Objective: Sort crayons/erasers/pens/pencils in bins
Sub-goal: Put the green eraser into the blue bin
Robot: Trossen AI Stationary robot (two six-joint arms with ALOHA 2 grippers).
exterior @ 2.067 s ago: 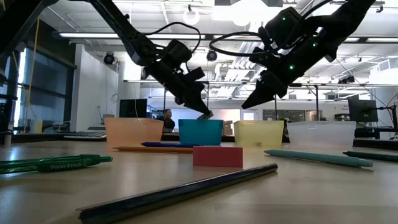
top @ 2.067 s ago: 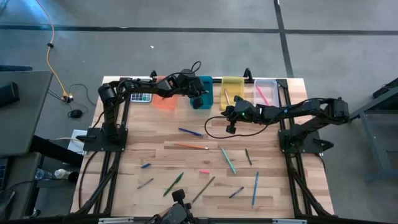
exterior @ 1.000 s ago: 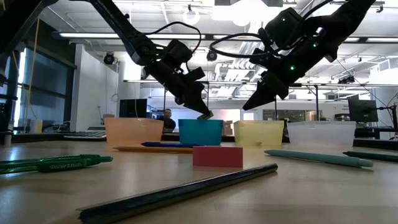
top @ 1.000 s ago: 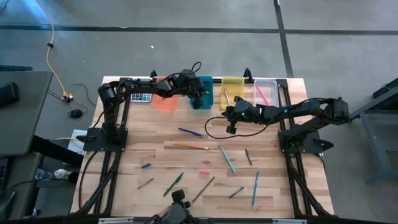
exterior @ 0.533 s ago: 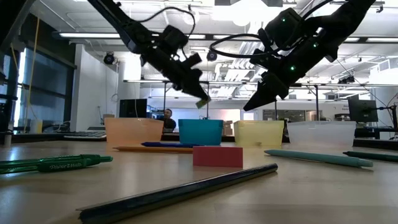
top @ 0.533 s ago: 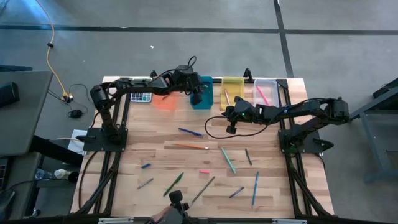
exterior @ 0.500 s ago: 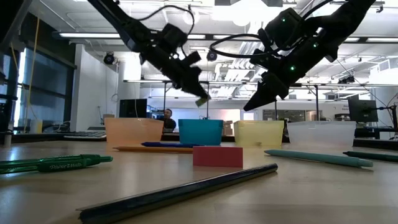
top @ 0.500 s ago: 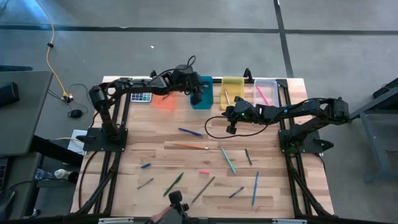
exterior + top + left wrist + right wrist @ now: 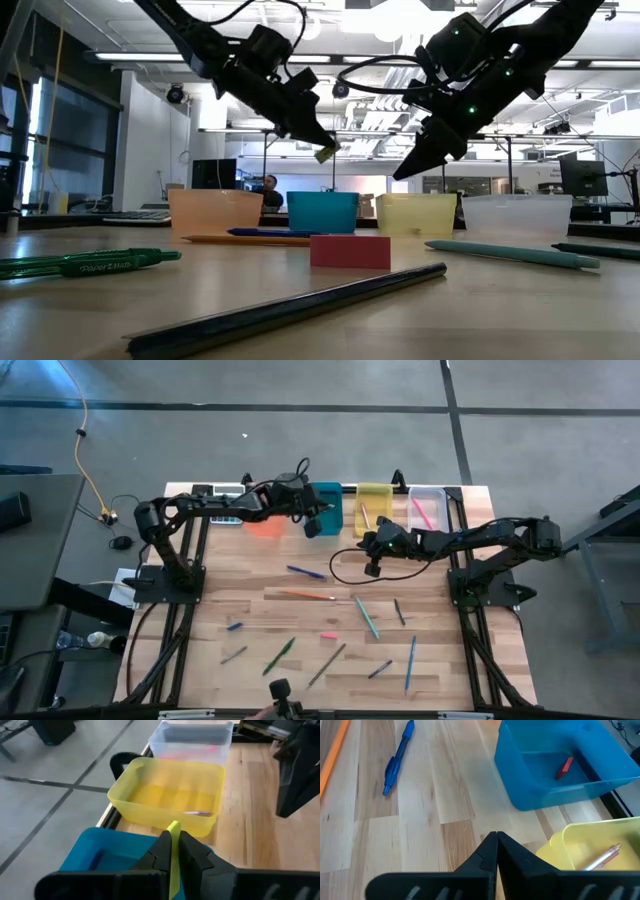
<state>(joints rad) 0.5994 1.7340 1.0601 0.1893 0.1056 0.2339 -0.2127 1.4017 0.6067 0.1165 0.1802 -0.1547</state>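
Yellow-green eraser (image 9: 173, 851) is sitting pinched in the left gripper (image 9: 322, 150), hanging in open air over the teal bin's (image 9: 326, 508) near rim — its lower half is hidden by the fingers. Right gripper (image 9: 402, 170) is hovering before the yellow bin (image 9: 416, 213), fingers pressed together, empty.

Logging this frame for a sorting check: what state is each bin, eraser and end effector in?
Left end effector: shut on yellow-green eraser, raised above teal bin.
Right end effector: shut, empty, above table.
Teal bin: holds a red piece.
Yellow bin: holds a pen.
Pink eraser: lying on table.
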